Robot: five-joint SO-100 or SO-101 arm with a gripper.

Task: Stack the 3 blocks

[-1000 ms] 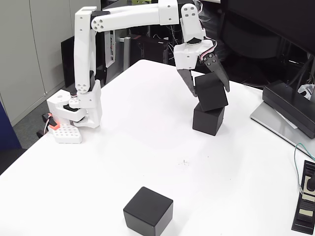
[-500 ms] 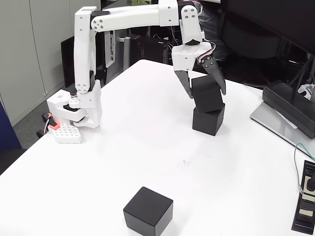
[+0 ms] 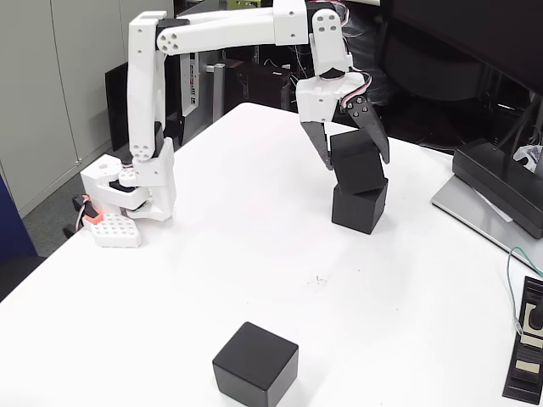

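You're holding the top block (image 3: 357, 161) on the base block (image 3: 360, 207) near the counter's (image 3: 254, 254) far edge; end effector (image 3: 357, 164) still pinching it, tilted. Third block (image 3: 255, 363) waiting near the front edge.

Office or lab workspace. White desk-style table (image 3: 254, 254) fills most of the frame, with a white robot arm (image 3: 212, 34) clamped at its left edge. Upper left: grey cabinet doors (image 3: 51, 85) and grey carpeted floor (image 3: 51, 216) at the left edge. Top centre behind the table: dark clutter of equipment and cables (image 3: 263, 76), not clear what. Upper right: large dark monitor (image 3: 475, 42). Right edge: closed laptop or flat grey device (image 3: 475, 208) with a black unit (image 3: 509, 186) on top, a green cable (image 3: 513, 288), a black device (image 3: 528, 356) at lower right.
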